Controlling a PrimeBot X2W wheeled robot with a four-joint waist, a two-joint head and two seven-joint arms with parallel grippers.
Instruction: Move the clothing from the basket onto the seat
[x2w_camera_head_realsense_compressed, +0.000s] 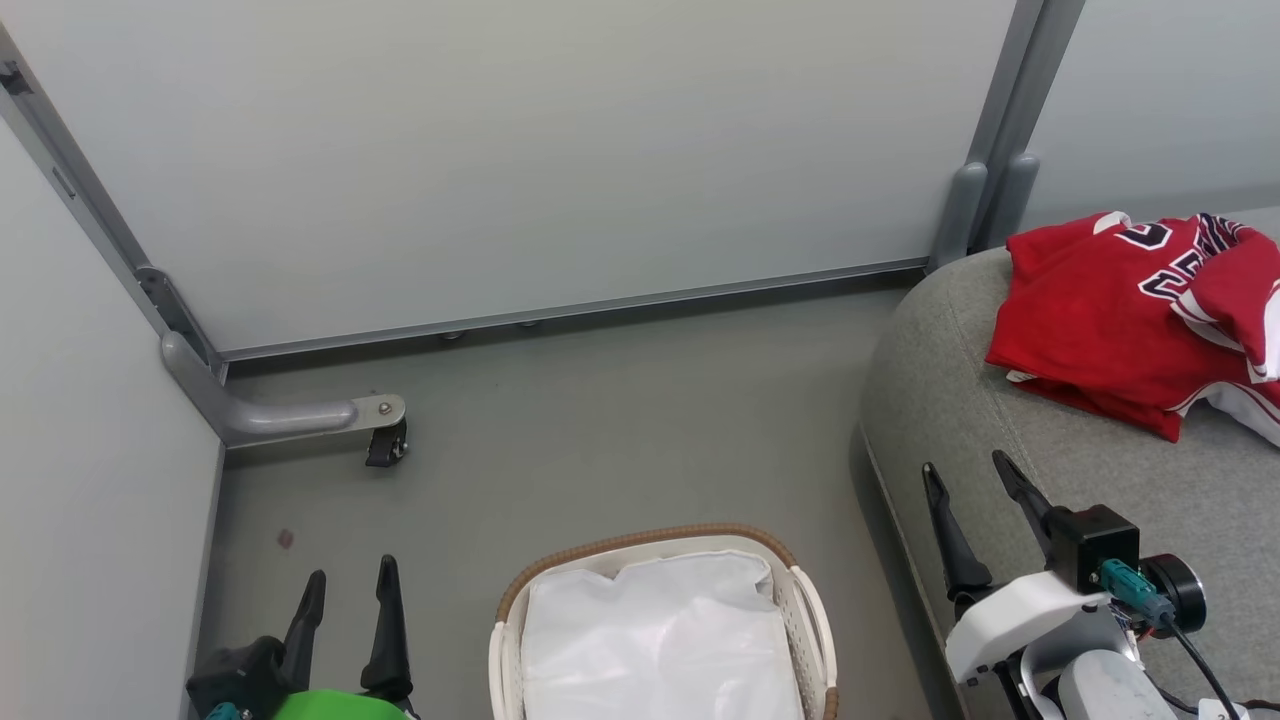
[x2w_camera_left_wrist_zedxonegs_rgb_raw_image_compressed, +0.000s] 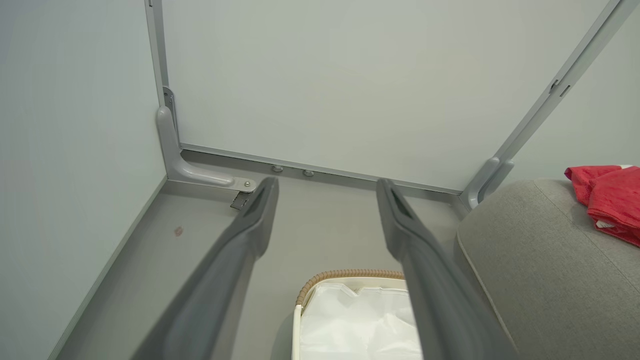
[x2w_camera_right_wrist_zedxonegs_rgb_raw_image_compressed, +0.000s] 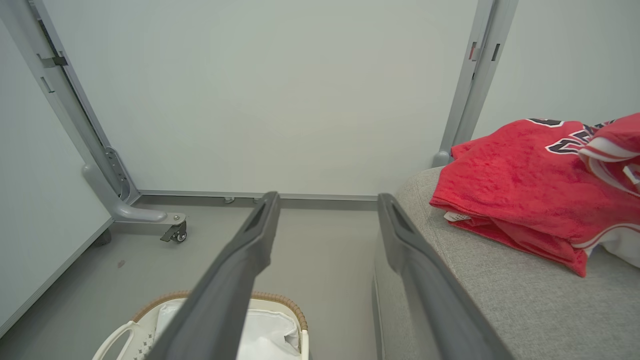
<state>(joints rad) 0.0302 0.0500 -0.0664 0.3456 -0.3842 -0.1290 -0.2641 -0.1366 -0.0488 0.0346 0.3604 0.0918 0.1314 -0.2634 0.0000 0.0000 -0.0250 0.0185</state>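
**Clothing** (x2w_camera_head_realsense_compressed: 1130, 320): a red heap on the grey seat (x2w_camera_head_realsense_compressed: 1000, 430), near its far corner and well apart from the basket (x2w_camera_head_realsense_compressed: 640, 540). The head view's right edge cuts off the lettered jersey. A striped red piece appears to lie over its right side, though the folds make the two hard to separate.

**Basket:** stands on the floor just beside the seat, its near half cut off, with the white liner (x2w_camera_head_realsense_compressed: 650, 640) visible inside.

**Grippers:** left gripper (x2w_camera_head_realsense_compressed: 352, 572) and right gripper (x2w_camera_head_realsense_compressed: 965, 465) both have fingers spread and hold nothing. The right one is over the seat's left edge.

**Surroundings:** a partition's castor foot (x2w_camera_head_realsense_compressed: 385, 440) stands on the floor beyond the basket.

**Views:** the right wrist view gives the jersey's white hem. The left wrist view catches a red edge.
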